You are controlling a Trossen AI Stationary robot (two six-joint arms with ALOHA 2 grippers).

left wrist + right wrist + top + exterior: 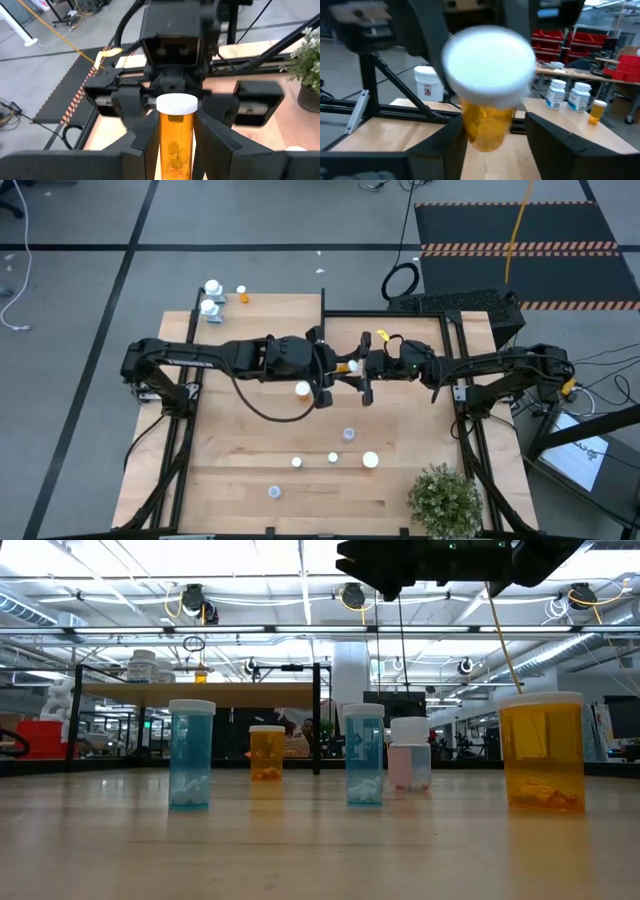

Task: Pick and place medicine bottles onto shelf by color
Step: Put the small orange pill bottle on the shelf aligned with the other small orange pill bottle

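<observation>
Meeting over mid-table in the high view, the left gripper [335, 370] and right gripper [362, 368] face each other with an orange bottle [350, 366] between them. Two white bottles [211, 297] and a small orange one [242, 295] stand on the shelf [262, 308] at the table's far left corner. More white-capped bottles [333, 457] are scattered on the near half of the table [230, 450], with a potted plant [445, 498] at the near right corner.

Low view: only the right gripper shows, as a dark shape along the upper edge. On the wood stand two blue bottles [191, 753], a small orange one [266, 751], a pinkish-white one [409, 753] and a large orange one [541, 750].

Left wrist view: the left fingers [145, 135] are closed against both sides of the orange bottle [175, 145], its white cap toward the right gripper [175, 90], whose fingers stand either side of the cap, apart from it.

Right wrist view: the capped end of the orange bottle [487, 112] sits between the right fingers [555, 140]. A gap shows on each side, so they are part open and have no hold.
</observation>
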